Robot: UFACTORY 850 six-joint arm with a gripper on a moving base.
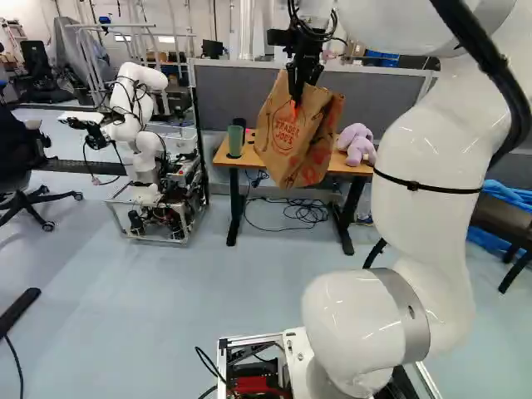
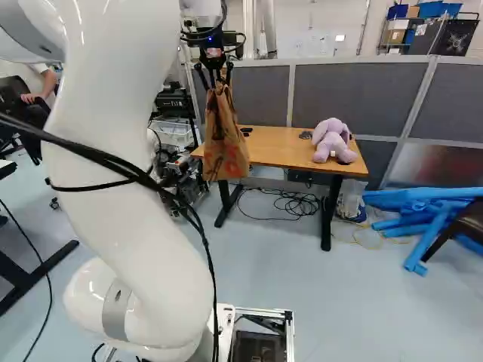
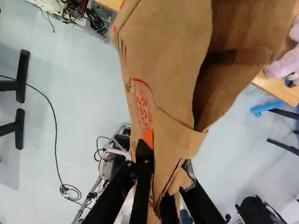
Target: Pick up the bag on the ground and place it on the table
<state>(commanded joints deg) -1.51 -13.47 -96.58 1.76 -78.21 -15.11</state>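
Arm (image 1: 432, 191): rose nearest, right of the left base view.
Paper bag (image 1: 287, 137): hung from the gripper (image 1: 297, 93), upper middle there.
Fingers (image 3: 145, 163): slightly parted, pinched its top.
Table (image 2: 283, 149): stood behind.
Purple plush toy (image 2: 330, 141): sat on it.

A red-printed brown paper bag (image 3: 163, 60) is pinched by its folded edge between the fingers of the tool (image 1: 296, 98); beyond, a lilac plush toy (image 3: 284, 63) is partly seen on the wooden bench (image 3: 279, 89).

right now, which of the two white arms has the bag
My arm, its gripper shut on the bag; another robot, at the left of the left base view, lacks it.
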